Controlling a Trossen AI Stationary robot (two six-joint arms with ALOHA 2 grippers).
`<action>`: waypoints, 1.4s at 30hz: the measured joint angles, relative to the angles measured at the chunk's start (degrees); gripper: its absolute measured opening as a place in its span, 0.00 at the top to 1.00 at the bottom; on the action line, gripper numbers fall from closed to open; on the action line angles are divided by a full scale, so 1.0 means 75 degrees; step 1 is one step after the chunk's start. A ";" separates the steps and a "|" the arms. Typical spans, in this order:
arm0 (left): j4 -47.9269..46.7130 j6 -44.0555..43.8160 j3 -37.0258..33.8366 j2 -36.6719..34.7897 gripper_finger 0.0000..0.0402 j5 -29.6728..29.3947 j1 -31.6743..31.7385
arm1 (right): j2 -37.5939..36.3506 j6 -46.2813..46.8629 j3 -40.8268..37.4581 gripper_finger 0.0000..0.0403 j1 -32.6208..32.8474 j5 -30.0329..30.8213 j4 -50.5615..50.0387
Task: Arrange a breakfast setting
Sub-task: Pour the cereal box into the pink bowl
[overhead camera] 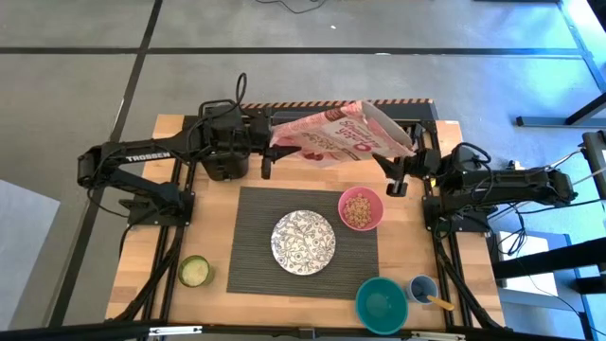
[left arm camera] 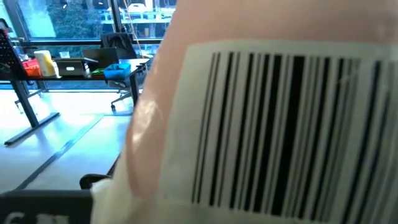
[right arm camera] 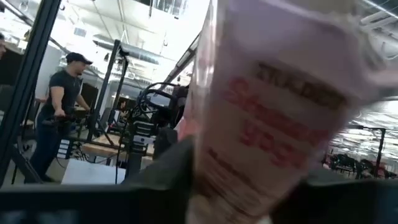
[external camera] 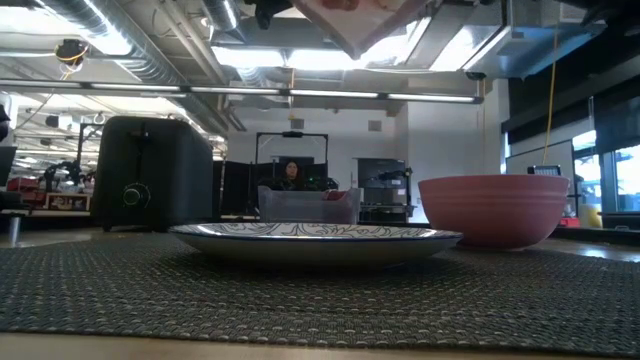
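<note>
- Overhead, taking the dark grey ribbed rectangular mat (overhead camera: 308,242) as landmark, the left gripper (overhead camera: 269,142) hangs beyond its far-left corner, fingers closed on one end of a pink-and-white printed cereal bag (overhead camera: 336,135).
- On the mat's centre sits the white plate with black pattern (overhead camera: 304,241).
- At its far-right corner stands the pink bowl (overhead camera: 361,209), holding cereal.
- Beyond that corner, the right gripper (overhead camera: 396,177) reaches the bag's other end; its grip cannot be told.

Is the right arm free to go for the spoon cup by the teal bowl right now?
Probably not yet: the right gripper and left gripper both seem occupied holding the cereal bag. The path to the blue cup beside the teal bowl looks open.
</note>
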 joint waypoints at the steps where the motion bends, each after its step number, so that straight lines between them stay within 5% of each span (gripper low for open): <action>1: -0.0001 -0.0007 0.0000 0.0000 0.67 -0.0002 0.0002 | -0.0003 -0.0029 0.0015 0.70 0.0000 0.0000 -0.0035; 4: 0.0009 -0.0042 0.0000 -0.0001 0.67 -0.0001 0.0003 | -0.0015 -0.0242 0.0051 0.87 0.0000 0.0000 -0.0099; 14: -0.0443 -0.0132 0.0003 -0.0042 0.48 -0.0214 0.0011 | -0.0621 -0.0433 0.0101 0.88 0.0003 0.0528 -0.0772; 30: -0.2505 -0.0077 0.0006 -0.0749 0.42 -0.0654 0.0006 | -0.1737 0.0048 0.2315 0.88 -0.0006 0.3080 -0.7659; 35: -0.2839 -0.0107 0.0006 -0.0743 0.42 -0.0983 0.0006 | -0.1723 0.0624 0.2361 0.88 -0.0006 0.4219 -0.8813; 42: -0.2787 -0.0089 0.0006 -0.0743 0.42 -0.1056 0.0006 | -0.1724 0.1416 0.2361 0.88 -0.0052 0.4650 -0.9977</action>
